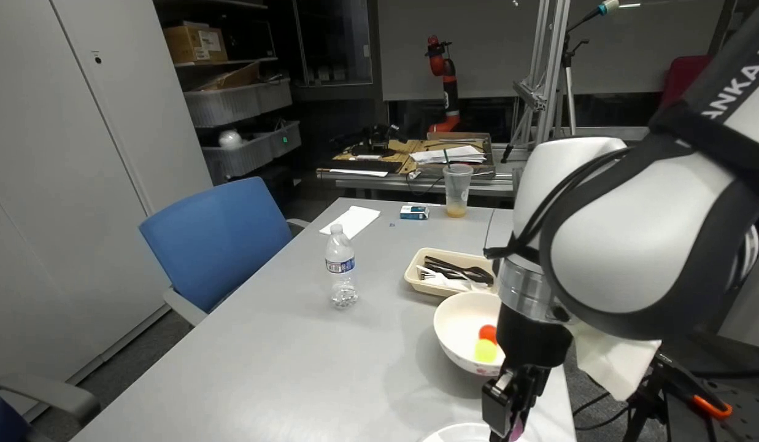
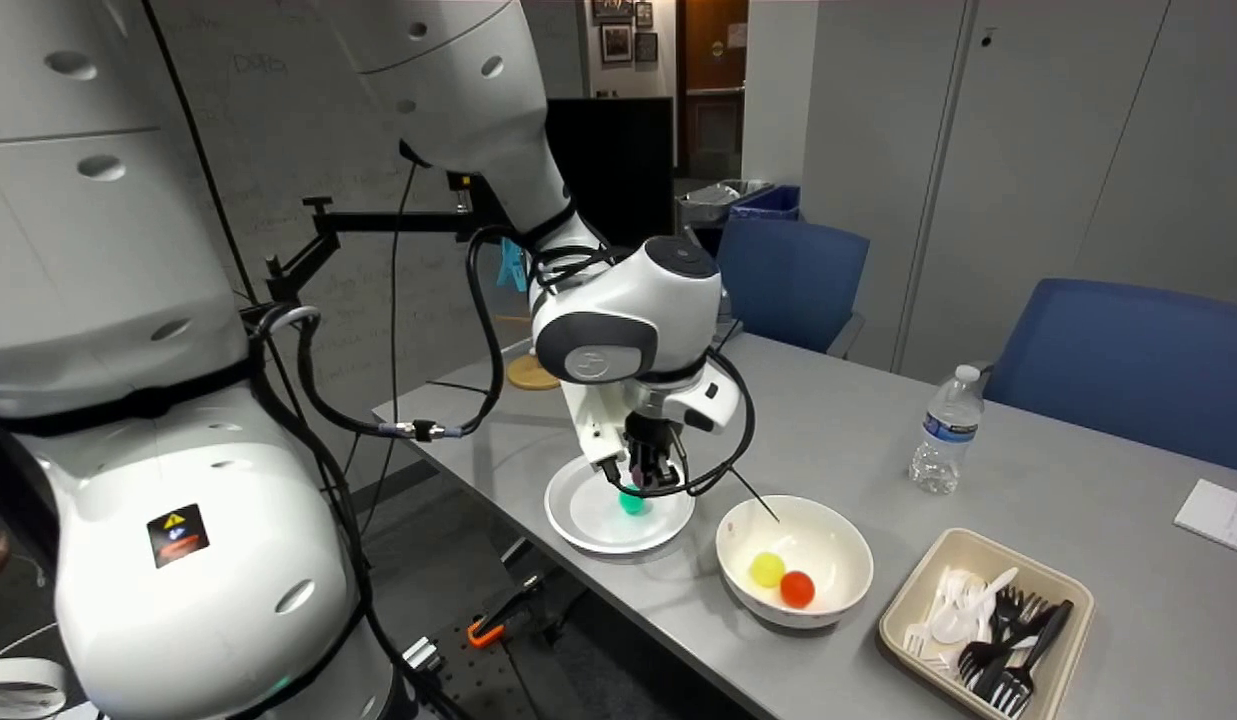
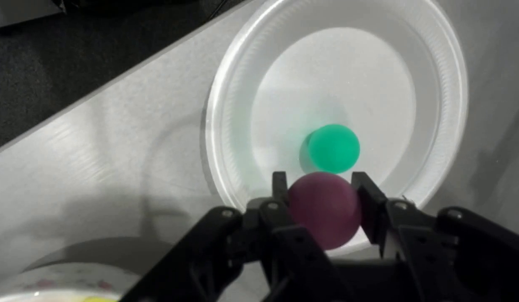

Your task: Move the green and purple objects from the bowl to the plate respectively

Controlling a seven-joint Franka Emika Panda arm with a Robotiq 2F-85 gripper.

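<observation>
My gripper [image 3: 321, 184] is shut on a purple ball [image 3: 324, 212], with one finger on each side of it. It holds the ball over the near rim of the white plate [image 3: 368, 79]. A green ball [image 3: 334, 148] rests on the plate, just ahead of the fingers in the wrist view. In an exterior view the gripper [image 2: 655, 472] hangs above the plate [image 2: 578, 520], with the green ball [image 2: 631, 501] below it. The white bowl [image 2: 823, 535] stands beside the plate and holds a yellow ball [image 2: 767, 570] and a red ball [image 2: 797, 590].
A beige tray [image 2: 1073, 600] of black and white cutlery stands beyond the bowl. A water bottle [image 1: 341, 270] stands upright on the table, with a plastic cup [image 1: 457, 190] farther back. The table edge [image 3: 95, 90] runs close by the plate.
</observation>
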